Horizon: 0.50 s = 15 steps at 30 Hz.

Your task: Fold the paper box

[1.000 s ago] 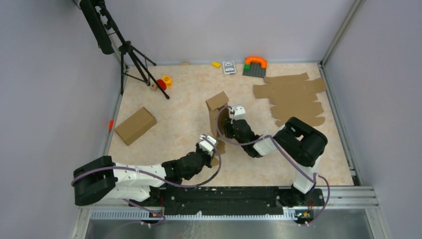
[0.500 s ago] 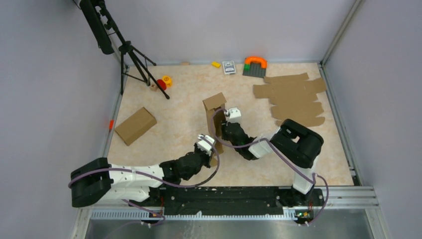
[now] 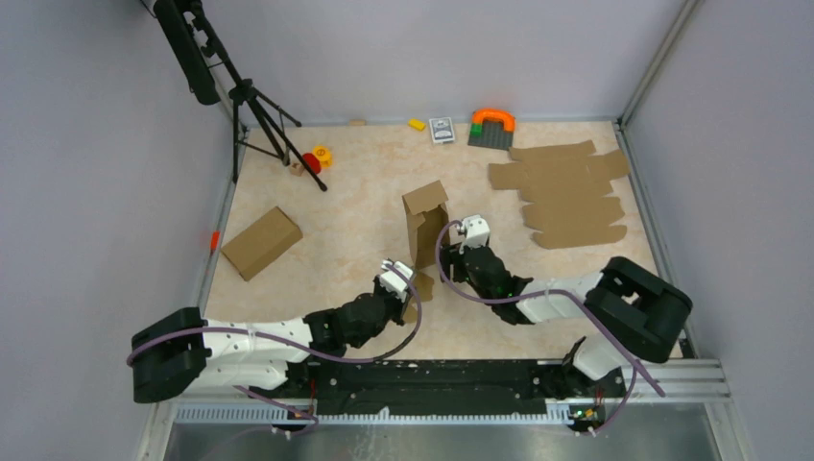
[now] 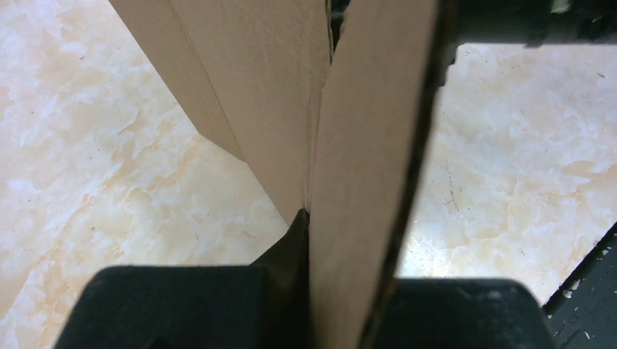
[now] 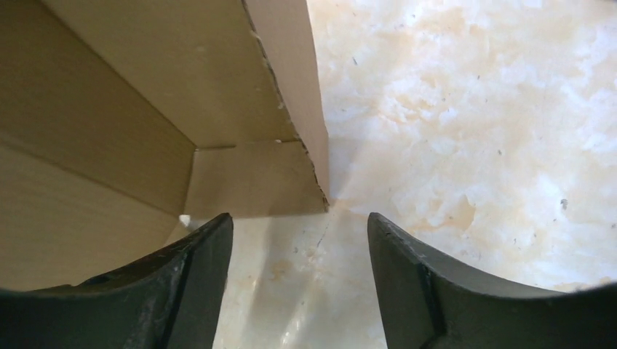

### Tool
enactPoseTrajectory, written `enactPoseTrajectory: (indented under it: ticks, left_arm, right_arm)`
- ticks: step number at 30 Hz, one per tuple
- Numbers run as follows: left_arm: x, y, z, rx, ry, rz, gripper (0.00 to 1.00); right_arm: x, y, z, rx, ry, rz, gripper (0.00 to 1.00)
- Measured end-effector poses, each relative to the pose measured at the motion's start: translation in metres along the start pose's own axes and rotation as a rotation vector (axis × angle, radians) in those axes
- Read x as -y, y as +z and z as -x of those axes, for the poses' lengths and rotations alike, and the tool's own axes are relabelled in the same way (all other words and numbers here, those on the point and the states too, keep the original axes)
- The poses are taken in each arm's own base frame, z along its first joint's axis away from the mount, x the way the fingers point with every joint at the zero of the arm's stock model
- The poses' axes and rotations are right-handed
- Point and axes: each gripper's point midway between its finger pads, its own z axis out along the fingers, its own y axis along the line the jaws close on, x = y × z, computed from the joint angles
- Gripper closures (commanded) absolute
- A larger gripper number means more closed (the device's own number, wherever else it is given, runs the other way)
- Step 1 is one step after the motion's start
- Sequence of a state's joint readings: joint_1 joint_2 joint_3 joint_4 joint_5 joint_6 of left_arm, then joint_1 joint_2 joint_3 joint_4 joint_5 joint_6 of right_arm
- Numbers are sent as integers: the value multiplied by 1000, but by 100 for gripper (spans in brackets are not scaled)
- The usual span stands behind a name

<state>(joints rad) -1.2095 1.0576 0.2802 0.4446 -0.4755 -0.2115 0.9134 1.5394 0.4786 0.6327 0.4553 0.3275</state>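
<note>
1. Centrally on the table, the paper box stands upright, partly folded.
2. The left tool is clamped on its near flap.
3. The right tool sits just right of it, jaws apart, empty.

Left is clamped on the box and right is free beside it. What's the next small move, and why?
Probably ease the right gripper onto the upright wall edge of the paper box and close. Its jaws stand open over bare table, the wall's corner just ahead, while the left gripper is shut on a lower flap: only one end is held.
</note>
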Motion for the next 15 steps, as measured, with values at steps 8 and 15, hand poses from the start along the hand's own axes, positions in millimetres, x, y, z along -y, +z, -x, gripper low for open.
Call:
enactPoseTrajectory:
  ticks: [8,15]
  left_arm:
    - [2,-2,1,-2,4,-16,100]
    - [3,-2,0,-4,7,-24,100]
  right_arm:
    - [-7,-39,31,80,30,120,30]
    - [-4,-76,91,194,93,187,25]
